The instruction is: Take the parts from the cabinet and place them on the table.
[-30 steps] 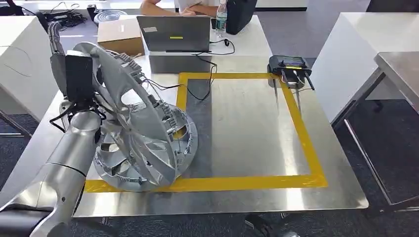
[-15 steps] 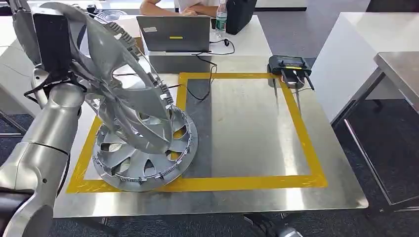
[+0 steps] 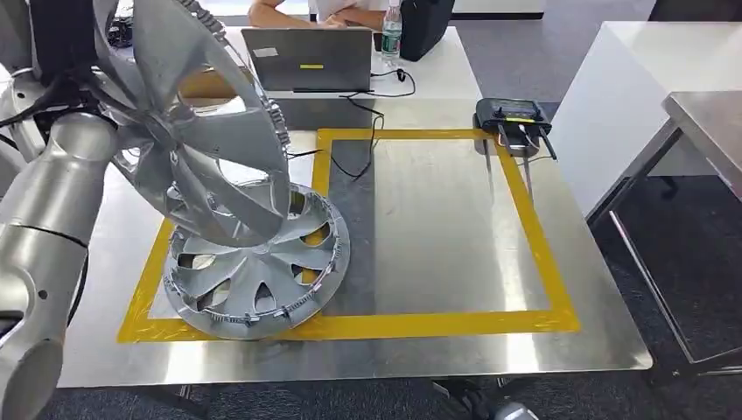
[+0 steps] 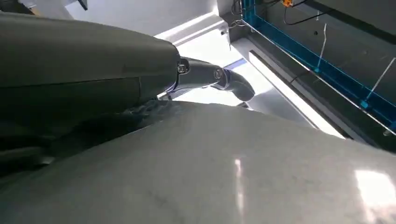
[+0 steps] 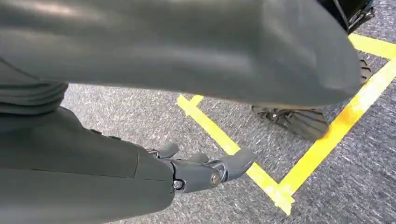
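Note:
A silver wheel cover (image 3: 206,131) hangs tilted in the air over the table's left part, held up by my raised left arm. In the left wrist view my left hand (image 4: 93,79) grips it, the thumb lying over the cover's pale face (image 4: 233,172). A second silver wheel cover (image 3: 254,280) lies flat on the steel table (image 3: 437,227), in the front left corner of the yellow tape square (image 3: 534,236), just below the held one. My right hand (image 5: 201,170) hangs over grey carpet with its fingers apart and nothing in it.
At the table's far edge stand a laptop (image 3: 306,57), a water bottle (image 3: 391,35) and a black device (image 3: 512,118); a cable (image 3: 354,166) trails into the square. A person (image 3: 306,10) sits beyond the laptop. Another steel table (image 3: 709,114) stands at right.
My left arm has swung the held wheel cover up and to the left, away from the cover lying on the table. That cover has stayed in place.

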Controlling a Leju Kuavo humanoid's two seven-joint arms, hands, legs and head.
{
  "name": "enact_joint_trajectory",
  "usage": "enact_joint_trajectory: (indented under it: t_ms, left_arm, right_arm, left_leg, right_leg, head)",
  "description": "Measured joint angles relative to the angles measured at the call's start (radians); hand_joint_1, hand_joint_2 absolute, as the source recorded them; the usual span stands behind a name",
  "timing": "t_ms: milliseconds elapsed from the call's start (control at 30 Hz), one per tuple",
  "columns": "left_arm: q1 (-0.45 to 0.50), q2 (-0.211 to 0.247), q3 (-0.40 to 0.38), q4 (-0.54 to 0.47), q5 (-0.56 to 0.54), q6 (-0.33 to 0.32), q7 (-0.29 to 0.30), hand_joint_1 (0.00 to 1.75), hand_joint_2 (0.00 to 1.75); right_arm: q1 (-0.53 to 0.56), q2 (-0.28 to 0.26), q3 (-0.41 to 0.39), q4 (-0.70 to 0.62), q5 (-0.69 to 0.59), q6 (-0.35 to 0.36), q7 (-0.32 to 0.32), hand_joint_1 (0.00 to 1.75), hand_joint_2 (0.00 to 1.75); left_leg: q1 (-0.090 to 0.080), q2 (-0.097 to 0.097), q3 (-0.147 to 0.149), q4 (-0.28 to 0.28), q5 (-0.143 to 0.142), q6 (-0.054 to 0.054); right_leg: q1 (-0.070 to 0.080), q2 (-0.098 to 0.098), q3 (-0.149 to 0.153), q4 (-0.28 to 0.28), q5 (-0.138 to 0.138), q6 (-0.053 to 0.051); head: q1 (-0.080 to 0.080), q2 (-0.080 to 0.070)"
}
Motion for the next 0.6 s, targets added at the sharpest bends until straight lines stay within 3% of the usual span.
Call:
enact_joint_trajectory:
  t_ms: [133, 267, 300, 600]
  left_arm:
    - [-0.007, 0.017, 0.0, 0.02, -0.028, -0.024, 0.039, 0.0, 1.75]
    - [-0.005, 0.034, 0.001, 0.04, -0.017, -0.047, 0.04, 0.0, 1.75]
    - [-0.006, 0.036, 0.001, 0.043, -0.015, -0.048, 0.04, 0.0, 0.0]
    - [-0.002, 0.051, 0.002, 0.074, -0.036, -0.068, 0.084, 0.0, 0.0]
  right_arm:
    - [-0.002, 0.0, 0.0, 0.0, 0.002, 0.0, -0.001, 0.0, 0.0]
    - [-0.002, 0.0, 0.0, 0.0, 0.004, 0.0, -0.002, 0.0, 0.0]
    - [-0.002, 0.0, 0.0, 0.0, 0.004, 0.0, -0.002, 0.0, 0.0]
    - [-0.002, 0.0, 0.0, 0.0, 0.004, 0.0, 0.001, 0.0, 0.0]
  left_leg:
    - [0.0, 0.0, 0.0, 0.0, 0.0, 0.0]
    - [0.0, 0.0, 0.0, 0.0, 0.001, -0.001]
    - [0.0, 0.0, 0.0, 0.0, 0.001, -0.001]
    - [0.0, 0.0, 0.0, 0.0, 0.001, -0.001]
  right_leg:
    - [0.0, 0.0, 0.0, 0.0, 0.0, 0.0]
    - [0.0, 0.0, 0.0, 0.0, 0.0, 0.0]
    - [0.0, 0.0, 0.0, 0.0, 0.0, 0.0]
    - [0.0, 0.0, 0.0, 0.0, 0.0, 0.0]
  head:
    - [0.0, 0.0]
    - [0.0, 0.0]
    - [0.0, 0.0]
    - [0.0, 0.0]
